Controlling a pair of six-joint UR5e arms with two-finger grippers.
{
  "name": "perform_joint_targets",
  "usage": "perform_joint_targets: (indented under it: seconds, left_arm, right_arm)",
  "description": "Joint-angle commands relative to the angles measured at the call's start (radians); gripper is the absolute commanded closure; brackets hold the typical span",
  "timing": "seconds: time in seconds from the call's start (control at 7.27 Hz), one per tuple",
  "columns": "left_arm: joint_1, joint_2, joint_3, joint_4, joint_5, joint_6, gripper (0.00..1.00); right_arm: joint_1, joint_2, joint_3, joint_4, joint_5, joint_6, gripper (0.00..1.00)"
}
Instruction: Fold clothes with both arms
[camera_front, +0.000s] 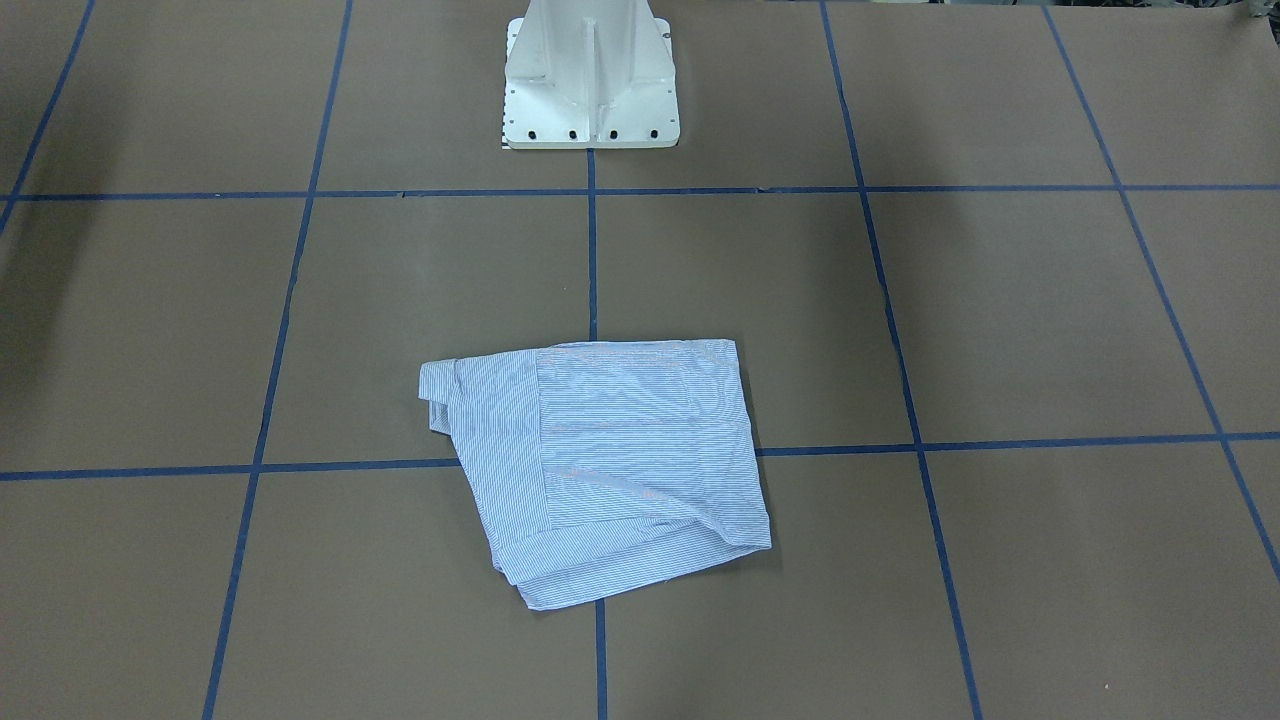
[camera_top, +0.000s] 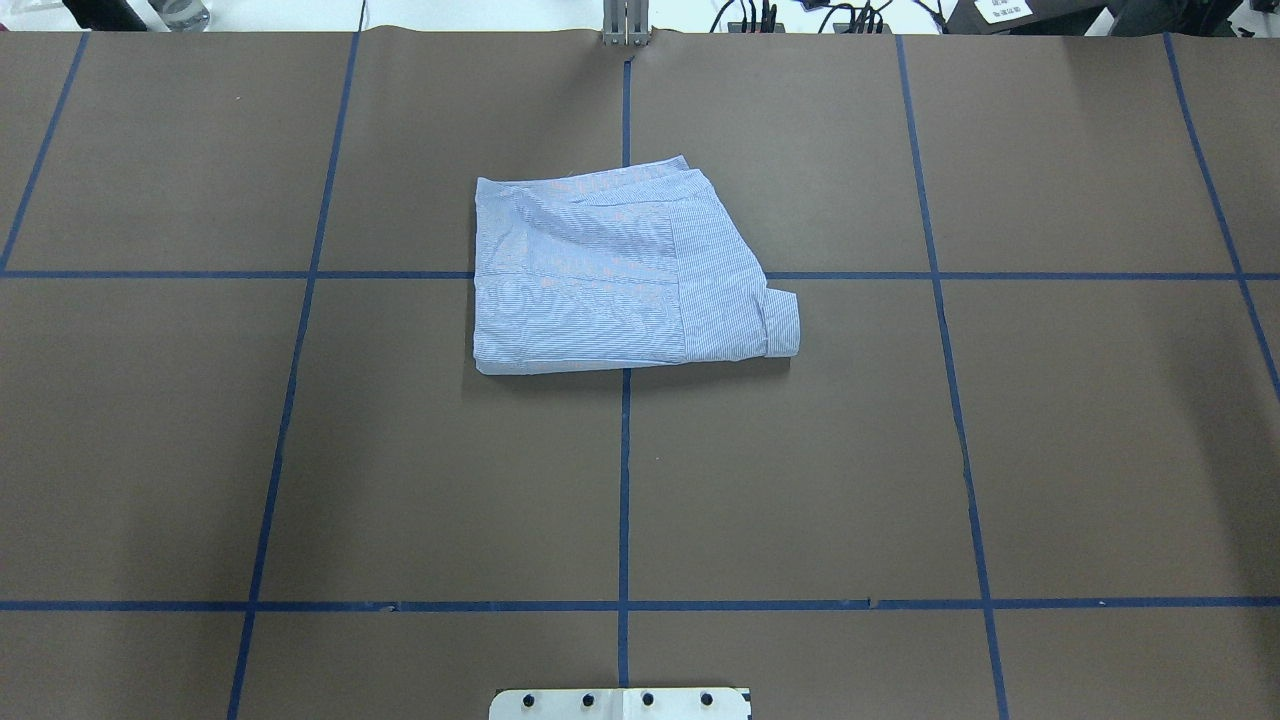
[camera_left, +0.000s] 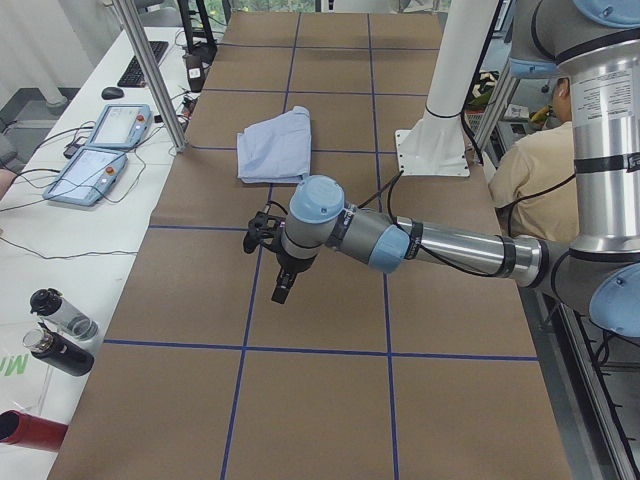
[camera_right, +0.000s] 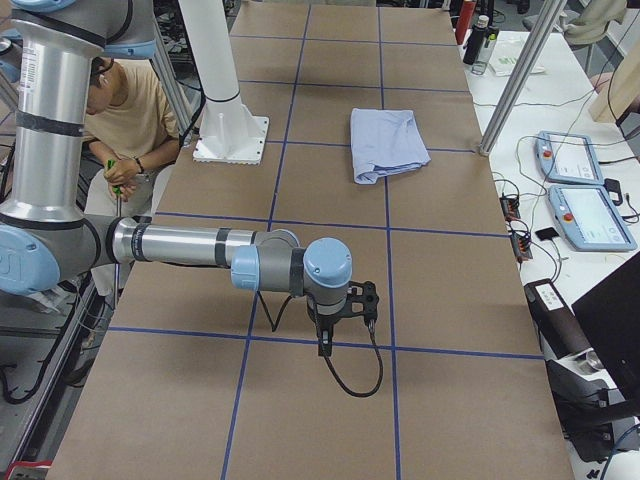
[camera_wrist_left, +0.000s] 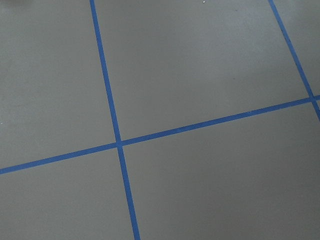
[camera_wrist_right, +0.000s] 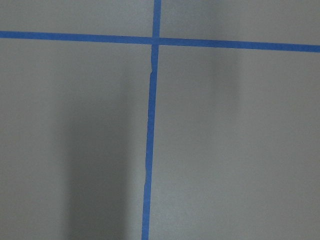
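Observation:
The clothes are one light blue striped shirt (camera_front: 600, 470) (camera_top: 610, 275), folded into a compact, slightly skewed rectangle near the table's middle, with a cuff sticking out at one corner. It also lies far off in both side views (camera_left: 275, 145) (camera_right: 385, 140). My left gripper (camera_left: 283, 290) hangs above bare table well away from the shirt, and so does my right gripper (camera_right: 325, 345) at the other end. Whether either is open or shut, I cannot tell. Both wrist views show only brown table with blue tape lines.
The white pedestal base (camera_front: 590, 80) (camera_top: 620, 703) stands at the robot's edge. Two teach pendants (camera_left: 100, 150) (camera_right: 580, 190), bottles (camera_left: 60, 320) and a metal post (camera_left: 150, 70) line the operators' side. A seated person (camera_right: 125, 110) is behind the base.

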Motion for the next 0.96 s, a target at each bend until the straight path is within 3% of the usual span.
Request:
perform_joint_targets:
  seconds: [0.0,0.83]
  left_arm:
    - [0.0,0.004,-0.002,0.001,0.0,-0.001,0.0]
    - [0.0,0.007,-0.001,0.003,-0.005,-0.003,0.0]
  right_arm:
    - [-0.001,0.008,-0.003,0.002,-0.002,0.001,0.0]
    - [0.0,-0.003,0.009,0.002,0.009,0.004,0.0]
